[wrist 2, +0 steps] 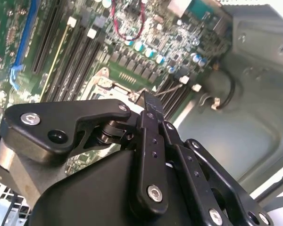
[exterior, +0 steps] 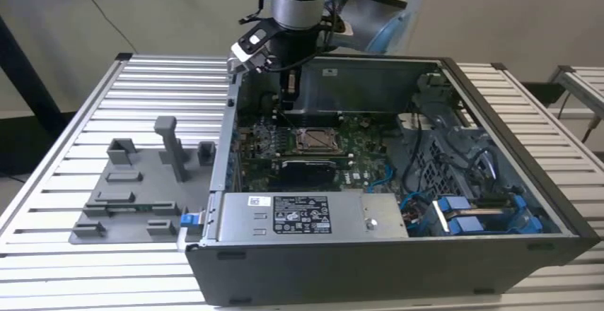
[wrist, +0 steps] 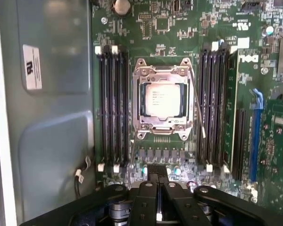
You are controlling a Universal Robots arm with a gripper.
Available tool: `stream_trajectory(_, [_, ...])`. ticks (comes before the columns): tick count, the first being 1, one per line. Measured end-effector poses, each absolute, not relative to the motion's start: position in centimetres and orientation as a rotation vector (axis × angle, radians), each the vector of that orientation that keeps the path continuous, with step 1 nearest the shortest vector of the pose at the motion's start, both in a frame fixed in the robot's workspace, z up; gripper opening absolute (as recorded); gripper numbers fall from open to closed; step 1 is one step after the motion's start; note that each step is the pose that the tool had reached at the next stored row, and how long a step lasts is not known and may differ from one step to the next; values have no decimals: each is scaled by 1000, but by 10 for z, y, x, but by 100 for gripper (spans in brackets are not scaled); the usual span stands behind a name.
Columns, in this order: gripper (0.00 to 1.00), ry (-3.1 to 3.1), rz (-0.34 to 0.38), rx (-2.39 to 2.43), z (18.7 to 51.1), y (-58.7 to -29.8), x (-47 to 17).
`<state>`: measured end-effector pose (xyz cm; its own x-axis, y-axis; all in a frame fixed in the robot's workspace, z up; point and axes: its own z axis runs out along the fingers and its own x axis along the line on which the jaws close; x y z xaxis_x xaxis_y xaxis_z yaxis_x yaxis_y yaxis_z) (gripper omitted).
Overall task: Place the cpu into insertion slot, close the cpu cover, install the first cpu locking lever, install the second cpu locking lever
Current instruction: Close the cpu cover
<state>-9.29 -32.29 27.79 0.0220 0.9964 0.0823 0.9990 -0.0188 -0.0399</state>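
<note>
gripper shut and empty above the seated cpu

gripper (wrist: 157,170) hangs inside the open computer case (exterior: 491,106) with its two dark fingers (wrist: 148,197) pressed together and nothing between them. it touches nothing, and in the first wrist view its tip points at the green motherboard (wrist: 179,28) just short of the socket. the exterior view has the gripper (exterior: 290,92) close to the case's far wall, above the board.

the cpu (wrist: 164,100) lies flat in the insertion slot (wrist: 162,136), pale metallic face up. the cpu cover (wrist: 163,76) is down over it, its silver frame ringing the chip so the face shows through the square window. a thin wire lever (wrist: 197,106) runs at a slant beside the socket; i cannot tell whether it is hooked.

dark memory slots (wrist: 114,108) flank the socket on both sides. in the second wrist view the gripper (wrist 2: 150,100) hides most of the socket.

the case rests on a ribbed metal counter (exterior: 160,85). a grey fixture tray (exterior: 123,205) lies beside it, on the exterior view's left.
</note>
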Motion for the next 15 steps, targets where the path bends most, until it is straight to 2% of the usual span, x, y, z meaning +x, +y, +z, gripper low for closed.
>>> stream_trajectory(9, [11, -2170, -106, -2200, 275, -321, -111])
stream_trajectory(15, [11, -2169, -117, -2197, 275, -321, -113])
